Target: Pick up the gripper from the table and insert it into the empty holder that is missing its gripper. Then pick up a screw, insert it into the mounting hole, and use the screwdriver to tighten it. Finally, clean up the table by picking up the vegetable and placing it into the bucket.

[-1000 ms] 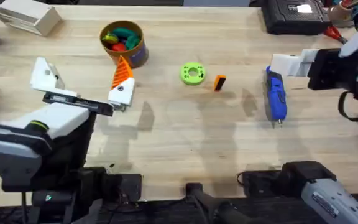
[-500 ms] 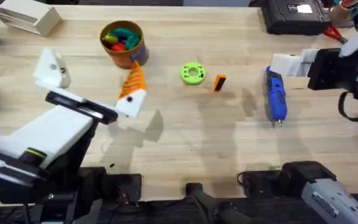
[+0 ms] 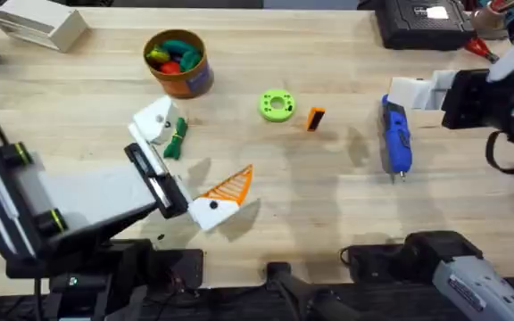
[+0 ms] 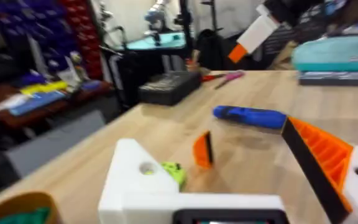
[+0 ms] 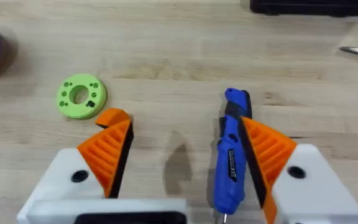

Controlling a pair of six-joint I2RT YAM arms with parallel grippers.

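**Left pincer spread wide and empty; loose finger waiting mid-table**

Overhead: the left pincer (image 3: 194, 159) is wide open and carries nothing. It is held well above the near-left of the table. Its far bracket is the bare white holder (image 3: 153, 119), and its near bracket has its orange pad fitted. The vegetable (image 3: 177, 139) lies on the wood just right of the holder. The loose finger (image 3: 314, 118) sits at mid-table, just right of the green ring (image 3: 277, 105) and well apart from the holder. The screwdriver (image 3: 396, 139) lies farther right, and the bucket (image 3: 178, 61) stands far-left with toys in it.

Left wrist: the holder's mounting hole faces up. Beyond it stand the ring, the finger on edge and the screwdriver.

Right wrist: the right pincer (image 5: 185, 158) is also parted and empty. The screwdriver lies on the table beneath it, close by one pad. The finger peeks out beside the other pad, with the ring just past it.

I judge the finger to be light, stiff plastic that could skid or tip if nudged. I would pinch it across its flat sides at the orange ribbed part. That leaves the mounting end free to slide into the holder.
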